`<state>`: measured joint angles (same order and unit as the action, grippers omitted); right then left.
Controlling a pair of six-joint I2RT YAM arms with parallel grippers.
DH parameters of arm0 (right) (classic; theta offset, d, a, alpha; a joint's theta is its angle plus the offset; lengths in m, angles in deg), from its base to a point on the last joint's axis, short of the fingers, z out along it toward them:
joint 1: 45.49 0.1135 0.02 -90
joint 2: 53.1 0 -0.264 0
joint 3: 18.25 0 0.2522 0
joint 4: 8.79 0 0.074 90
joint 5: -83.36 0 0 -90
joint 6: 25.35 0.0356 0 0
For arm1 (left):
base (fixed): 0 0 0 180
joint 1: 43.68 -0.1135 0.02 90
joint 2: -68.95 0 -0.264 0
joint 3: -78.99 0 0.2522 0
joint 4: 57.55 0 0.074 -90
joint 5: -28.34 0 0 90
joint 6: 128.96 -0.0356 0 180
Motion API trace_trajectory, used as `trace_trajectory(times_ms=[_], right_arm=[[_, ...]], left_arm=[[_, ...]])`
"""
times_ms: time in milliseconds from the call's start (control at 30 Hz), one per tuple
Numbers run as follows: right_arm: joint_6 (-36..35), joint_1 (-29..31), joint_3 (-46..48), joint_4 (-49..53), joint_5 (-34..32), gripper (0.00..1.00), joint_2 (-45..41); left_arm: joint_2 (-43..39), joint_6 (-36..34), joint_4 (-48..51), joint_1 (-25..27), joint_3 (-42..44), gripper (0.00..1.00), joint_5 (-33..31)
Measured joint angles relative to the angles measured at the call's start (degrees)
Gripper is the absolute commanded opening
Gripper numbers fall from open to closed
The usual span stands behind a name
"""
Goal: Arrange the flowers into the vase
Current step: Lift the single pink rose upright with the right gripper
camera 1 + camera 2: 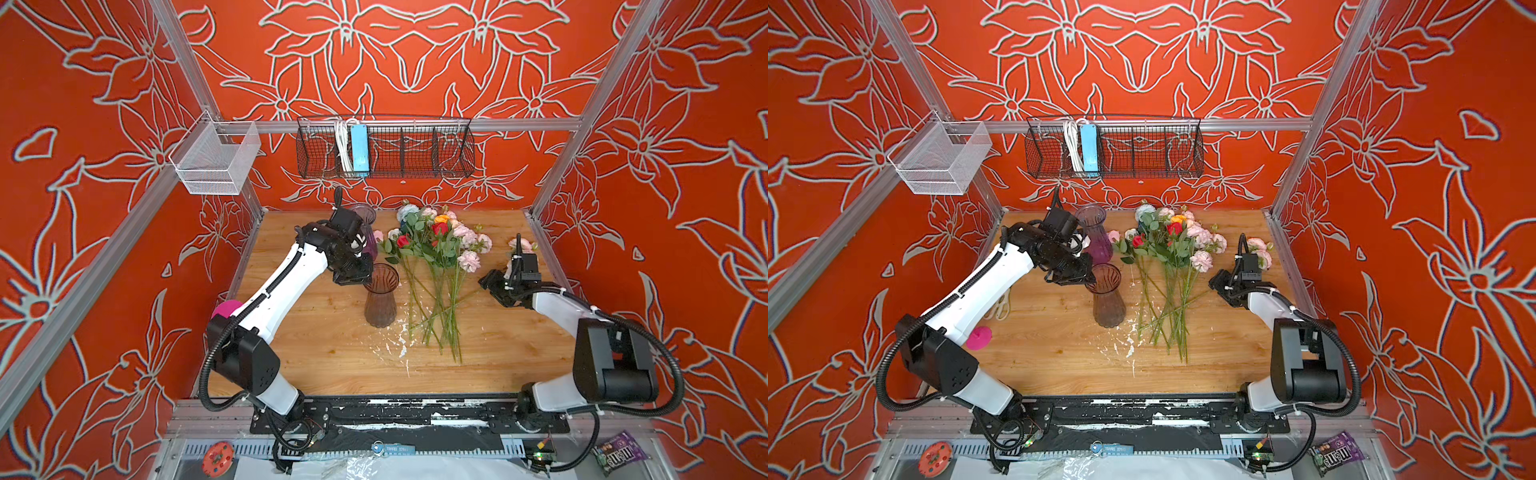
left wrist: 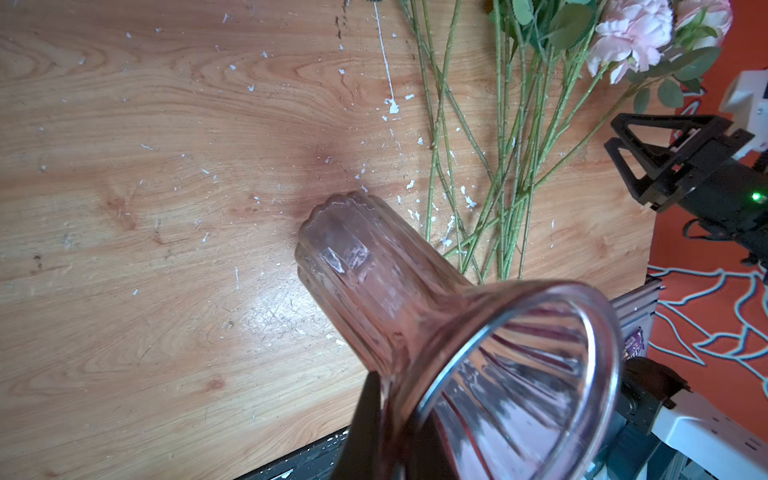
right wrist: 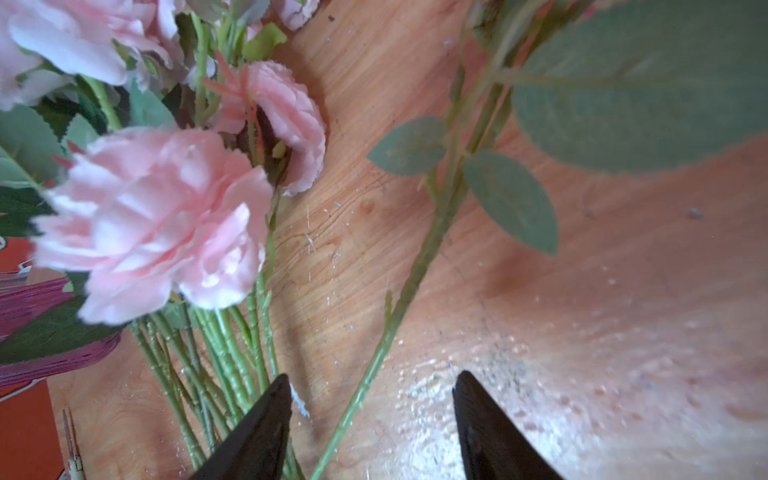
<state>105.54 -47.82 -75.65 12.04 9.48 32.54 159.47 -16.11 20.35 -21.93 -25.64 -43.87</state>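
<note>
Up on the back wall, the black wire basket [image 1: 415,162] carries a blue power strip [image 1: 359,149] and a white cable [image 1: 343,151], and a white mesh basket [image 1: 216,162] hangs off the left rail. Down front, a red disc [image 1: 217,457] lies left and a candy bag [image 1: 619,455] right. The wooden table [image 1: 332,357] is flecked with white.

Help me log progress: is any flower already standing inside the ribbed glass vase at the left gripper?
No, the ribbed glass vase looks empty inside, and the flowers lie beside it on the table.
</note>
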Motion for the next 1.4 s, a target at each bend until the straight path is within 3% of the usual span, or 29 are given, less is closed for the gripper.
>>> trace_trajectory(times_ms=[167,267,533,633,733,1400], right_arm=[[1.6,-0.3,-0.2,-2.2,1.3,0.47,5.0],[2.2,-0.4,-0.8,-3.7,2.2,0.35,7.1],[4.2,-0.4,-1.3,-5.9,2.6,0.07,7.6],[3.9,-0.4,-1.6,-5.5,2.1,0.06,5.9],[2.9,-0.4,-2.0,-3.5,0.2,0.06,2.3],[-4.2,-0.3,-15.1,8.1,-10.1,0.06,-18.0]], left_arm=[[0.6,0.0,0.0,-0.1,0.0,0.0,-0.5],[1.1,0.0,0.0,-0.1,0.0,0.0,-0.6],[1.6,-0.4,0.0,-0.1,-0.9,0.37,-0.9],[1.6,-0.6,0.1,-0.2,-2.0,0.55,-1.5],[1.6,-0.7,0.2,-0.2,-3.3,0.64,-2.4],[-0.9,-2.4,0.5,-1.1,-6.5,0.68,-3.7]])
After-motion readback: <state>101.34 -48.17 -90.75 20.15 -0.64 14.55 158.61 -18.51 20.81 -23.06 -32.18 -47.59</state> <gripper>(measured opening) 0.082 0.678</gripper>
